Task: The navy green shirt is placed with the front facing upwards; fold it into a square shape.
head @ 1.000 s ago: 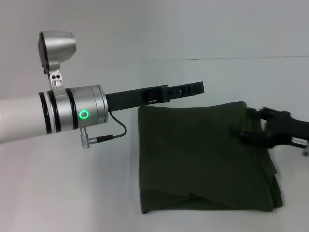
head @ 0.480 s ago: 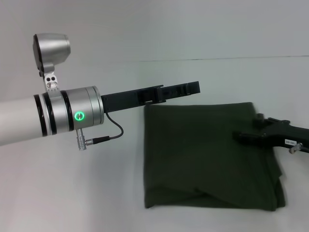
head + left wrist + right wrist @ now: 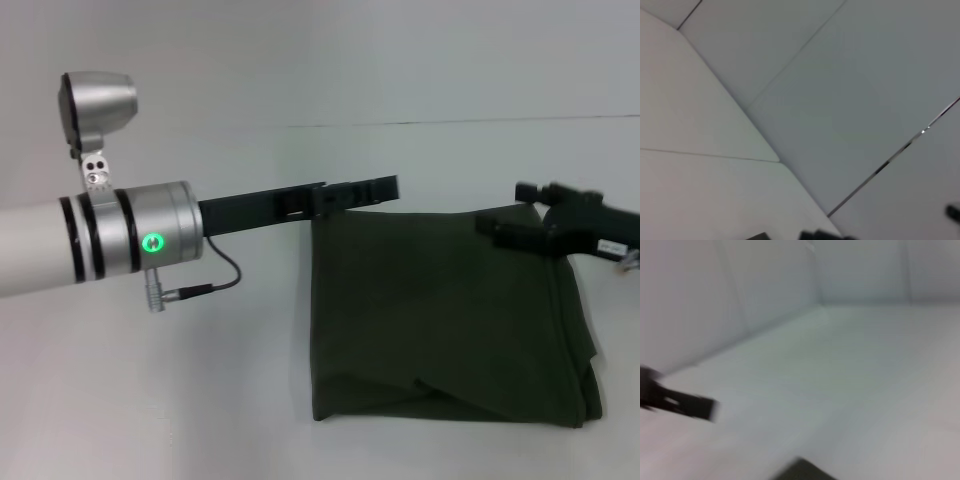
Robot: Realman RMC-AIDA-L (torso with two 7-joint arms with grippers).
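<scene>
The navy green shirt (image 3: 440, 310) lies folded into a rough rectangle on the white table (image 3: 150, 400), plain side up, with a loose fold along its near edge. My left gripper (image 3: 392, 187) reaches in from the left and hangs just above the shirt's far left corner. Over the far right corner is my right gripper (image 3: 497, 222), coming in from the right. A dark sliver of the shirt (image 3: 800, 471) shows in the right wrist view. That view also catches the left gripper (image 3: 682, 404) farther off.
White walls (image 3: 420, 60) close off the table behind the shirt. My left arm's silver wrist (image 3: 150, 240) with its cable (image 3: 215, 285) crosses the left side above bare tabletop. The left wrist view holds white panels (image 3: 805, 100) and dark bits of gripper at its edges.
The shirt has shifted to the right and slightly away from me. My left arm has drawn back very slightly to the left. The right gripper has moved up toward the shirt's far right corner.
</scene>
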